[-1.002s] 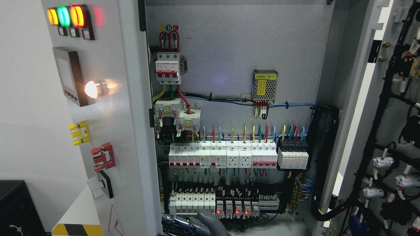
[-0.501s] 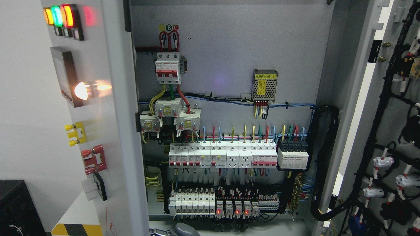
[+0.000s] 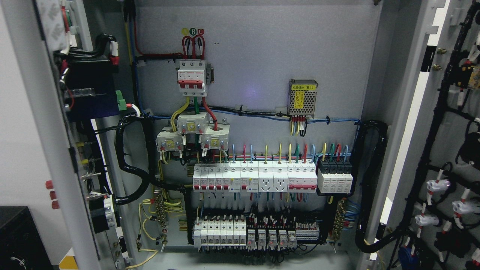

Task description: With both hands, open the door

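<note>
Looking straight into the cabinet here, and neither of my hands is anywhere in the shot, so I can't tell you whether they're released, clenched or grasping something. Far left there's a black box [image 3: 18, 240] down in the corner against the pale wall. Next to it the grey metal left door [image 3: 48, 150] stands swung wide open, edge-on to me, so I see its inner side: a dark blue module [image 3: 88, 93] with wires plugged in up top, and a thick black cable loom [image 3: 129, 165] looping from the door over into the cabinet. On the grey back panel [image 3: 262, 56] there's a white three-pole breaker with red bands [image 3: 192, 78] near the top left, with red, green and yellow leads dropping to a cluster of white square blocks [image 3: 193, 135] just below. Further right sits a small perforated metal power supply with a yellow label [image 3: 303, 97], with blue wires running off it. Under that, a long row of white breakers and sockets [image 3: 255, 180] spans the middle, ending in a black-topped group [image 3: 335, 178], and a second lower row of white and black modules [image 3: 255, 232] sits near the bottom. Far right, the grey right door [image 3: 408, 112] is also wide open, its inside covered in black cable bundles [image 3: 435, 150] and white connectors [image 3: 437, 185].
</note>
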Robot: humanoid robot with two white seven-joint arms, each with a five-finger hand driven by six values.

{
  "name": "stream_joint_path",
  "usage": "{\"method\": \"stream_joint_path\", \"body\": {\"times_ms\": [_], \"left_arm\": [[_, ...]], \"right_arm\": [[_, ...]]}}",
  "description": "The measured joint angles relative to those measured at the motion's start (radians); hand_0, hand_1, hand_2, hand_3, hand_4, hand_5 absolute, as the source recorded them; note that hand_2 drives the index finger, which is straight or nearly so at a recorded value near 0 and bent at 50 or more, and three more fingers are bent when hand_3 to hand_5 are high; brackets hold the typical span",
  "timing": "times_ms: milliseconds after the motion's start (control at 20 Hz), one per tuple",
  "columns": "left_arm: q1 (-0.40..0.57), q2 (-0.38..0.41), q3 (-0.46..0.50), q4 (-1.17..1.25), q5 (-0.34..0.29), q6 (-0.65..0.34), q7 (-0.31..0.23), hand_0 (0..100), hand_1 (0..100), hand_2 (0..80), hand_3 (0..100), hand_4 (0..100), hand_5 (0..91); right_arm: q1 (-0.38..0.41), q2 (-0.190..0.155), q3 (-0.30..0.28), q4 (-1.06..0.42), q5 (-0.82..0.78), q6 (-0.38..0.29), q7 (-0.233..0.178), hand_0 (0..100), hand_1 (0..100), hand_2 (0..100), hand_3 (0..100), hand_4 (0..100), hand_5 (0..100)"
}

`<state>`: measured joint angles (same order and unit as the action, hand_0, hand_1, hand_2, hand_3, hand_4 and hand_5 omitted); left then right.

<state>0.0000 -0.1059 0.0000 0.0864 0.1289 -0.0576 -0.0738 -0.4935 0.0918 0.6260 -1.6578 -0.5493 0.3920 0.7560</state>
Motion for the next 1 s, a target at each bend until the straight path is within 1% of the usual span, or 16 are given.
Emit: {"method": "stream_joint_path", "body": {"times_ms": [351, 701, 851, 1002], "left_arm": [[0.0, 0.0, 0.0, 0.0, 0.0, 0.0, 0.002, 0, 0, 0.0, 0, 0, 0.0], [0.0, 0.0, 0.0, 0.0, 0.0, 0.0, 0.0, 0, 0, 0.0, 0, 0, 0.0], [0.0, 0.0, 0.0, 0.0, 0.0, 0.0, -0.001, 0, 0, 0.0, 0, 0, 0.0], [0.0, 0.0, 0.0, 0.0, 0.0, 0.0, -0.001, 0, 0, 0.0, 0, 0, 0.0]], "right_arm": [[-0.027, 0.026, 0.031, 0.013, 0.015, 0.0, -0.001, 0, 0, 0, 0, 0, 0], [-0.064, 0.038, 0.041, 0.037, 0.018, 0.0, -0.001, 0, 0, 0, 0, 0, 0], [-0.061, 0.031, 0.028, 0.045, 0.018, -0.002, -0.001, 0, 0, 0, 0, 0, 0], [-0.027, 0.001, -0.007, 0.045, 0.016, -0.009, -0.003, 0, 0, 0, 0, 0, 0]]}}
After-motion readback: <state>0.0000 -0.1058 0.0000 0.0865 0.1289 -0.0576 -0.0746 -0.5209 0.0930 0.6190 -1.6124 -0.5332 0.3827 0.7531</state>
